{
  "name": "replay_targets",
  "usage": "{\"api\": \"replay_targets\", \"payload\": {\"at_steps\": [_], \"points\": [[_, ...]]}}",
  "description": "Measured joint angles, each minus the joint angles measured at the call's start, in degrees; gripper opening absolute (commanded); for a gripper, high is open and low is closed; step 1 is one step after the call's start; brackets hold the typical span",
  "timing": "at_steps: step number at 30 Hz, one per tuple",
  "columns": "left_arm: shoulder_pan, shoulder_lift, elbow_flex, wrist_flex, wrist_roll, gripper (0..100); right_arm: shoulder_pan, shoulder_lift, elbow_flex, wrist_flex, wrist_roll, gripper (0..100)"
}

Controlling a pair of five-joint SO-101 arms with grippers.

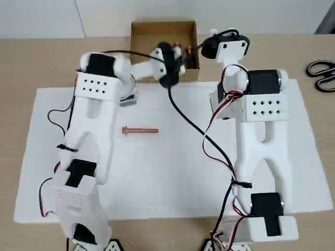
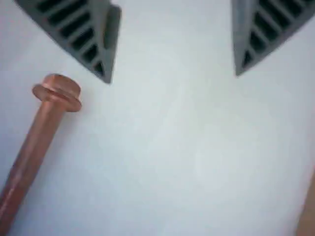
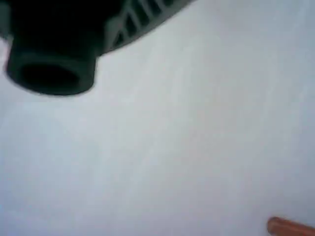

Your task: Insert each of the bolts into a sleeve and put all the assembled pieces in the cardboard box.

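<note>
The bolt [image 1: 140, 130] lies on my mat [image 1: 172, 178], left of its middle; the cardboard box [image 1: 137, 31] stands behind the mat; scissors [image 1: 322, 73] lie on the table [image 1: 15, 78], far right.

The bolt [image 2: 37, 142] is copper-coloured metal with a smooth shank and a soft sheen. The white sheet [image 1: 172, 183] is matt and faintly textured. The cardboard box [image 1: 137, 36] is plain matt brown. The table [image 1: 52, 57] is pale, smooth wood-grain. The arms [image 1: 261, 136] are white matt plastic.
</note>
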State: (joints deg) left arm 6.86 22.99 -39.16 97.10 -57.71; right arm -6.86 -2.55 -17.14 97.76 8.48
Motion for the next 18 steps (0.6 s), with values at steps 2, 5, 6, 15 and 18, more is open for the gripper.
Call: {"api": "replay_targets", "payload": {"at_steps": [2,5,6,15,18], "points": [[-1.1,0.0,-5.0,1.6,4.9,16,-0.7,0.0,0.0,0.0,0.0,0.4],[-4.0,-0.1,-10.3,2.0,13.5,16,-2.1,0.0,0.0,0.0,0.0,0.4],[-5.1,-0.2,-11.0,2.2,16.3,16,-2.4,0.0,0.0,0.0,0.0,0.4],[-14.7,-7.4,-10.3,2.3,38.0,16,-2.6,0.0,2.4,0.0,0.0,0.6],[-16.5,-11.9,-4.6,2.3,40.4,16,-2.6,0.0,3.7,0.0,0.0,0.6]]}}
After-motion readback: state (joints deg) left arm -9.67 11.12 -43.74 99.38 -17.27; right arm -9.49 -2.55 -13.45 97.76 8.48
